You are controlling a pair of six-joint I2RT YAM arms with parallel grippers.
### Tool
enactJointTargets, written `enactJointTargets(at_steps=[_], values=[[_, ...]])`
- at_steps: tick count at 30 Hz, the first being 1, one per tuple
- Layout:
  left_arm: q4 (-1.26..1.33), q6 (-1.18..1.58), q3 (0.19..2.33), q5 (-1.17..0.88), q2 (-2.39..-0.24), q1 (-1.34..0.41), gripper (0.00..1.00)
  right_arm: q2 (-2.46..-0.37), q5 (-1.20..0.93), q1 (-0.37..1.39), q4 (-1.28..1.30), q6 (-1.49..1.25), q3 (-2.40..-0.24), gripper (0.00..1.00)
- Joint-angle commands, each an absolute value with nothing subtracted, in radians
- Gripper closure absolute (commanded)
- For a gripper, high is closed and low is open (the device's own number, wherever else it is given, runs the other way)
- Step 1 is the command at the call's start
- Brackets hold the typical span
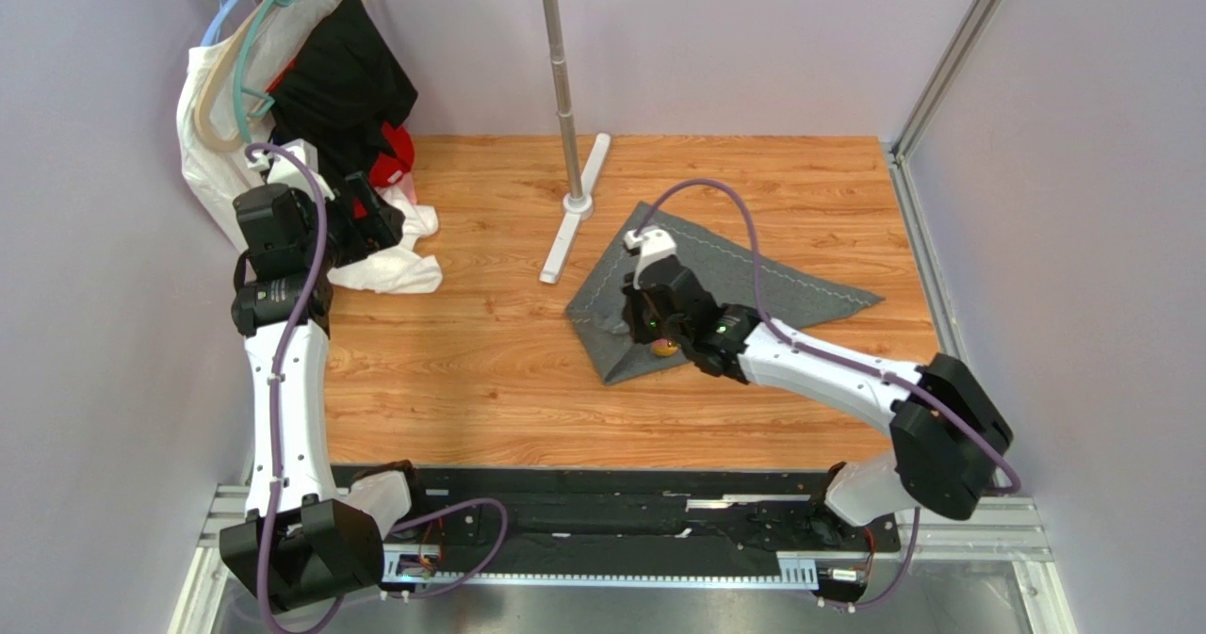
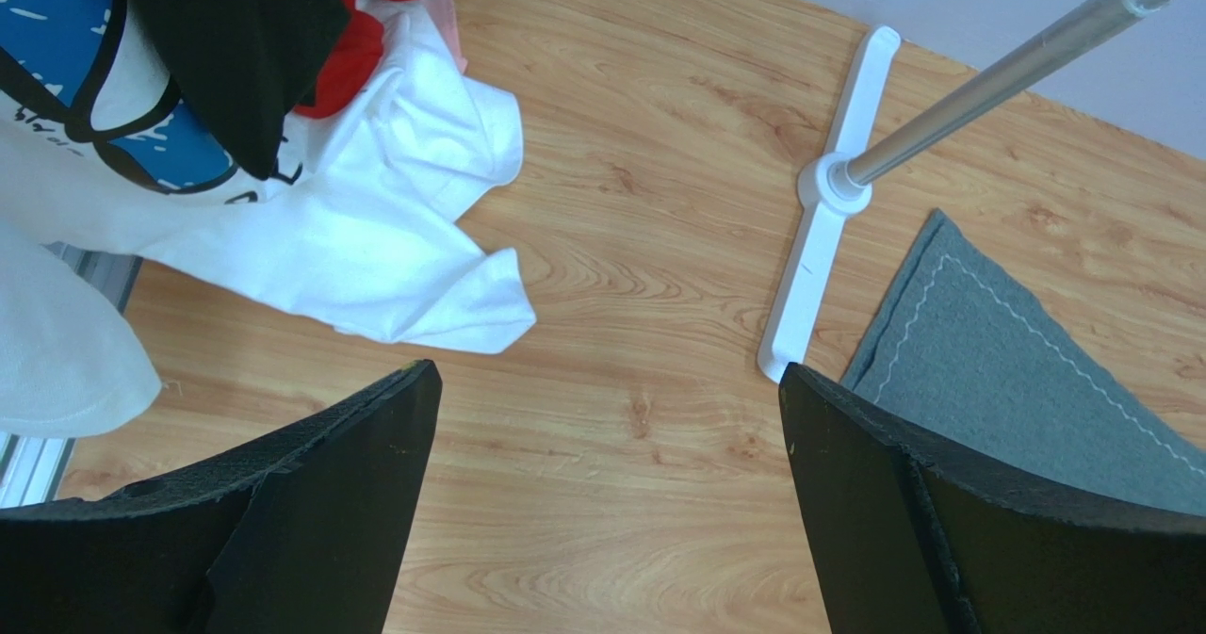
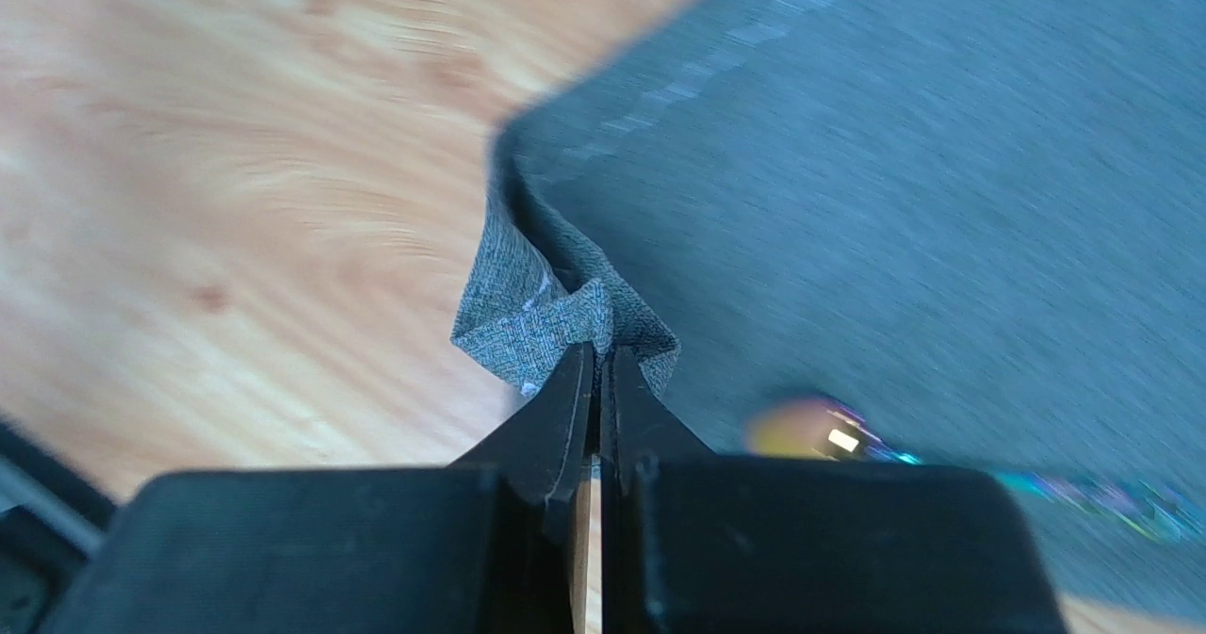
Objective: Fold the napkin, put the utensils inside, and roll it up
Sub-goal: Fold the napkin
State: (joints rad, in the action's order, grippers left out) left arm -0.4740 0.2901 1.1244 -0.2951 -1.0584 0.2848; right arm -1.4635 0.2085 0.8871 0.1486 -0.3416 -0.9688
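The dark grey napkin [image 1: 765, 278] lies folded as a triangle on the wooden table, right of centre. My right gripper [image 1: 640, 326] is shut on its near-left corner [image 3: 566, 316], which is pinched and lifted into a small peak between the fingertips. A shiny iridescent utensil [image 3: 835, 434] lies on the cloth just right of the fingers; it shows as a small gold spot [image 1: 663, 350] in the top view. My left gripper [image 2: 609, 394] is open and empty above bare wood at the far left, with the napkin's edge [image 2: 991, 366] to its right.
A white-footed metal pole stand [image 1: 571, 125] stands just left of the napkin, and it shows in the left wrist view [image 2: 828, 182]. White, black and red clothes [image 1: 333, 111] on hangers pile at the back left. Walls close in both sides.
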Motion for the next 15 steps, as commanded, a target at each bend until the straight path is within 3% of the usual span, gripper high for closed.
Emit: enactJointTargets(at_steps=[1,15], values=[[-0.436,0.305,1.124,-0.314,-1.045,0.293,0.01,-1.353,0.267,0.775,0.155,-0.362,-0.847,1.0],[-0.434,0.31,1.12,-0.318,-1.052,0.293,0.01,-1.118,0.259,0.5,0.233,-0.325,-0.706,1.0]])
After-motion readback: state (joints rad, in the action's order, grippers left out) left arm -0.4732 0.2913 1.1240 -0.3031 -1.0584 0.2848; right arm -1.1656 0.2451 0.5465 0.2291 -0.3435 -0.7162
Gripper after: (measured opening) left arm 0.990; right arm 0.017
